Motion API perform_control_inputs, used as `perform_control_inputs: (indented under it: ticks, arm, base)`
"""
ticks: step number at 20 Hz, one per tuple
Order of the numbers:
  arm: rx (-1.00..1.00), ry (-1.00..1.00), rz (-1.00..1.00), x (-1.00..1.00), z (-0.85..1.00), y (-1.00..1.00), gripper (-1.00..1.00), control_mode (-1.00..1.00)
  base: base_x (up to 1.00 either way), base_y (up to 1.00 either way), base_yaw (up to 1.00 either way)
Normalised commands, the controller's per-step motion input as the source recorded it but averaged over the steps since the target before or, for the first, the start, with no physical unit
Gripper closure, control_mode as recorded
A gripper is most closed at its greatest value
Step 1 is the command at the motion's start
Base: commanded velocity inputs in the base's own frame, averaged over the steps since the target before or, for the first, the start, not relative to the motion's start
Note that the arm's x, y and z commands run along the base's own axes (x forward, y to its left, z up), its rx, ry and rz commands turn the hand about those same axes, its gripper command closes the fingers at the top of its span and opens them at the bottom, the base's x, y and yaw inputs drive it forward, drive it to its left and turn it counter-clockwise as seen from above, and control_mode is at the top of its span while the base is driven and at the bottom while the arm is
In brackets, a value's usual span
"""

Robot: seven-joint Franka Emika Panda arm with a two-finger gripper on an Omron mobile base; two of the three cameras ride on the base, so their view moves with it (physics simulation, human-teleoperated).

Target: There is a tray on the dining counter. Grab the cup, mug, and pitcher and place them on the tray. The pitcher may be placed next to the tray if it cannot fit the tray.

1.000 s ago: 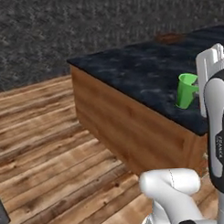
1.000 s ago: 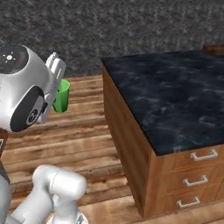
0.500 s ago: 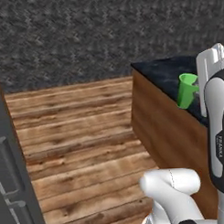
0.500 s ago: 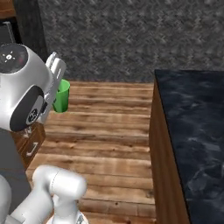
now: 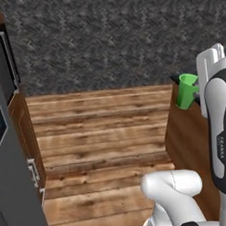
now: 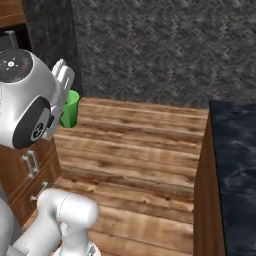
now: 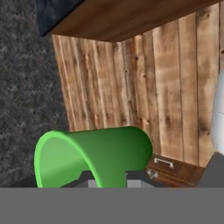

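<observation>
The cup (image 5: pixel 186 90), a bright green mug with a handle, is held in the gripper (image 7: pixel 109 177), whose jaws are closed narrowly on its wall near the rim. It is carried upright in the air, high above the wooden plank floor (image 5: pixel 101 129), beside the white arm. In the right base view the cup (image 6: pixel 69 109) is seen partly behind the white hand. A corner of the black stone surface (image 6: pixel 235 165) is seen at the right, well apart from the cup.
</observation>
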Motion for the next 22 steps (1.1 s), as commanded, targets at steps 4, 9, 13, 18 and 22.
perform_control_inputs:
  ticks: [4,9,13,18,22]
  arm:
    - [0.0,0.0,0.0,0.0,0.0,0.0,1.0,1.0]
    - [0.0,0.0,0.0,0.0,0.0,0.0,1.0,1.0]
    - [0.0,0.0,0.0,0.0,0.0,0.0,1.0,1.0]
    - [0.0,0.0,0.0,0.0,0.0,0.0,1.0,1.0]
    - [0.0,0.0,0.0,0.0,0.0,0.0,1.0,1.0]
  base:
    - [1.0,0.0,0.0]
    - [1.0,0.0,-0.03]
    - [1.0,0.0,-0.04]
    - [1.0,0.0,-0.04]
    - [1.0,0.02,-0.05]
